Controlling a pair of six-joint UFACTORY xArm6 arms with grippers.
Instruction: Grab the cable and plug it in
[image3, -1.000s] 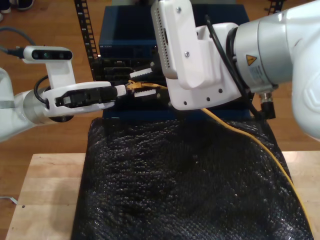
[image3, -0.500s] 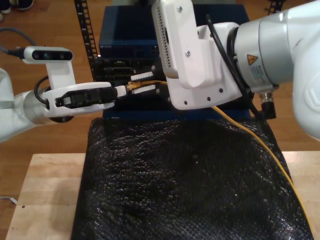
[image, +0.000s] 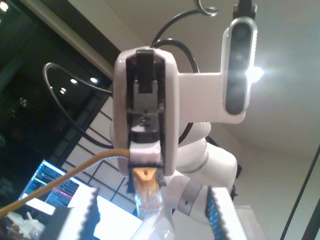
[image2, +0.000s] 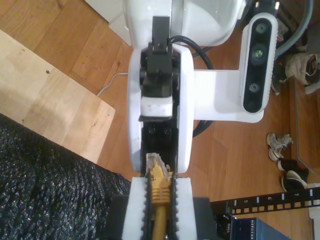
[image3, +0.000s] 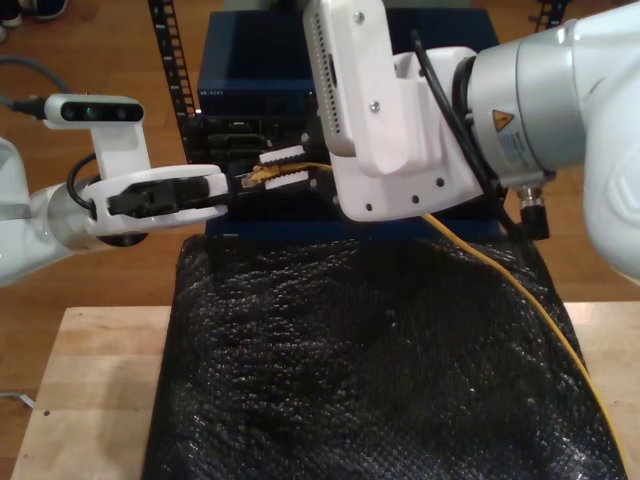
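The yellow cable (image3: 520, 290) runs from the exterior view's lower right up across the black mat to my second gripper (image3: 272, 170). That gripper is shut on the cable's yellow boot just behind the clear plug (image3: 250, 178). In the second wrist view the white serrated fingers (image2: 137, 200) clamp the boot (image2: 159, 182). My first gripper (image3: 228, 187) reaches in from the exterior view's left and is open, its tips just short of the plug. In the first wrist view its fingers (image: 85, 212) stand wide apart, with the clear plug (image: 150, 220) between them, untouched.
A blue rack of network gear (image3: 260, 80) stands behind the grippers, with a black perforated rail (image3: 165, 60) beside it. Black bubble wrap (image3: 370, 370) covers the wooden table (image3: 90, 400). Shoes (image2: 282, 145) lie on the wooden floor.
My first gripper has drawn back toward the exterior view's left, off the plug tip it was touching. The second gripper still holds the cable, with the plug shifted slightly left.
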